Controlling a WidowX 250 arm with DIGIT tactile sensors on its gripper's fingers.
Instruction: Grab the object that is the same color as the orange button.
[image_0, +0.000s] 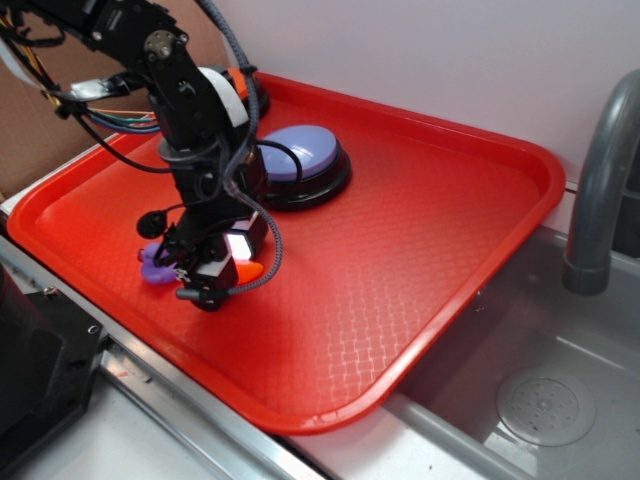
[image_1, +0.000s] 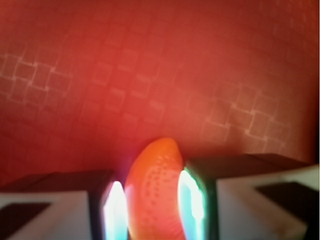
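Red tray (image_0: 420, 230) with a faint grid pattern fills most of my exterior view, a grey sink (image_0: 560, 390) at lower right. My gripper (image_0: 232, 268) sits low at the tray's left side, and on the wrist camera its fingers (image_1: 116, 210) flank the orange crescent toy (image_1: 154, 192) closely on both sides; I cannot tell whether they actually pinch it. Just left of the gripper lies a purple duck (image_0: 153, 264). Behind the arm, upper centre, stands the lavender-blue button (image_0: 300, 160); the orange button (image_0: 243, 80) peeks out further back.
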